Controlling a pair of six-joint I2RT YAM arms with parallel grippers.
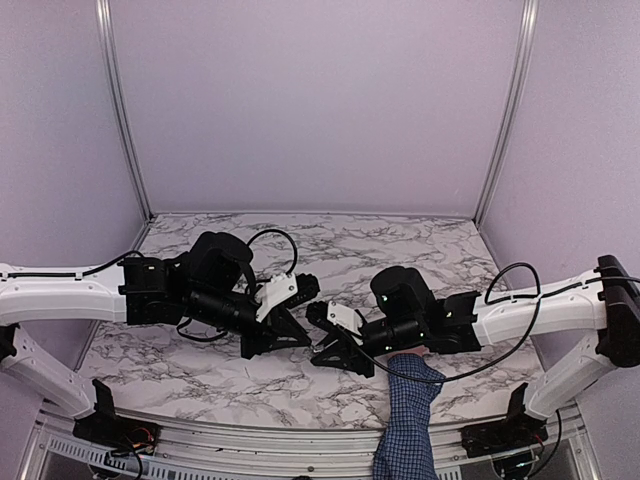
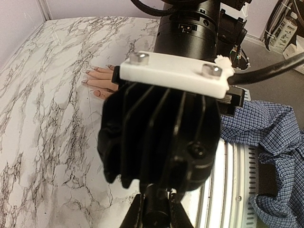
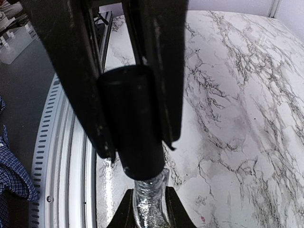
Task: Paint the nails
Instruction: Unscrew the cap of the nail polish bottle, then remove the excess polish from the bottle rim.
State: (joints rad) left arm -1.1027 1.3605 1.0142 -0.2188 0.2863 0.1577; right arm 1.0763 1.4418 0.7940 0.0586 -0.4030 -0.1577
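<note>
The left arm (image 1: pixel 60 290) and right arm (image 1: pixel 540 305) meet over the marble table (image 1: pixel 200 370). A blue checked sleeve (image 1: pixel 407 430) lies under the right arm. Its hand (image 2: pixel 102 80) lies flat on the table, fingers spread. The right gripper is clamped on a small bottle (image 3: pixel 149 202). The left gripper is clamped on its black cap (image 3: pixel 133 114). The tiny nails (image 2: pixel 85 81) face up.

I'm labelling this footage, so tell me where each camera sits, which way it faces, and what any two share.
Top external: above, behind the bases, looking down on the marble table; both arms show.
Left wrist: facing the right arm's black housing and the person's hand; own fingers at bottom.
Right wrist: looking down its fingers, clamped on a small bottle.
Shared: the checked sleeve in all three.
</note>
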